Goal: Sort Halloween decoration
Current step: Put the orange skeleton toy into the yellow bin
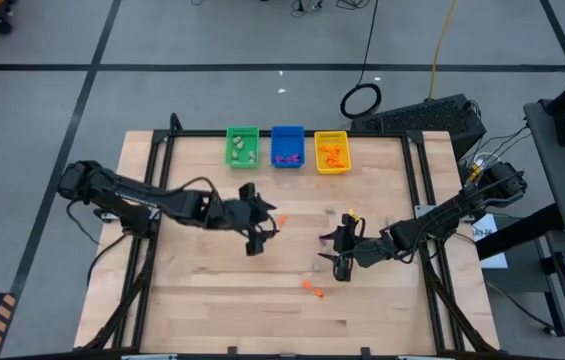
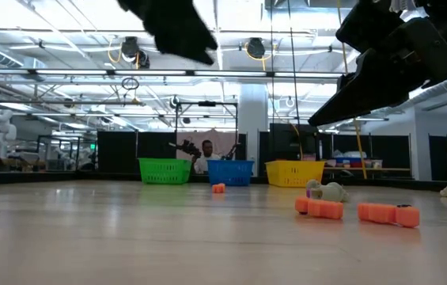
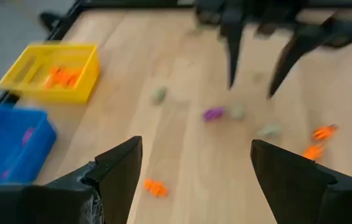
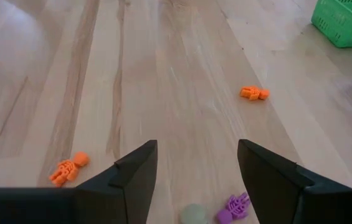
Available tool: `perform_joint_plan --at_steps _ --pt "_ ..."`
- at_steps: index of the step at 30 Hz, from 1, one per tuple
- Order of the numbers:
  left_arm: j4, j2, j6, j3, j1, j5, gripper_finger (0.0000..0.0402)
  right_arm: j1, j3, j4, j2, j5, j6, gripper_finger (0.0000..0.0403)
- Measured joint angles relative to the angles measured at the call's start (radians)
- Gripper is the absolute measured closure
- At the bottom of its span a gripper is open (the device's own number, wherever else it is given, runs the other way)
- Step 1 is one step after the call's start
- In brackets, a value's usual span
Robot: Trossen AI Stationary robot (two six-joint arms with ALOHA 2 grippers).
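Tiny plastic Halloween trinkets (image 1: 311, 287) in orange, purple and pale beige lie scattered right of centre on the pale wooden surface (image 1: 202, 290). More fill three small plastic bins at 12 o'clock: green bin (image 1: 242, 147), blue bin (image 1: 287, 147) and yellow bin (image 1: 331, 152). The left claw (image 1: 261, 230) hangs spread and empty at mid-surface. The right claw (image 1: 340, 250) hangs spread and empty over the scatter toward 3 o'clock.
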Motion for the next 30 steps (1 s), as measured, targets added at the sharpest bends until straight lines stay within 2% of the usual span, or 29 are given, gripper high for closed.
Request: perform_joint_plan --at_steps 4,6,10,22,30 --pt "0.022 0.011 -0.108 -0.059 -0.041 -0.163 0.0102 0.0 0.0 -0.001 0.0 0.0 0.0 0.0193" --pt "0.024 0.026 -0.167 -0.087 -0.044 -0.198 0.0102 0.0 0.0 0.0 0.0 0.0 0.0 0.0193" --pt "0.097 0.085 -0.21 -0.126 -0.037 -0.201 0.0102 0.0 0.0 0.0 0.0 0.001 -0.001 0.0193" --pt "0.188 0.291 -0.364 -0.128 0.054 -0.194 0.0102 0.0 0.0 -0.028 0.0 0.002 -0.004 0.0193" --pt "0.293 0.382 -0.368 -0.126 0.057 -0.213 0.0102 0.0 0.0 -0.028 0.0 0.003 -0.003 0.0193"
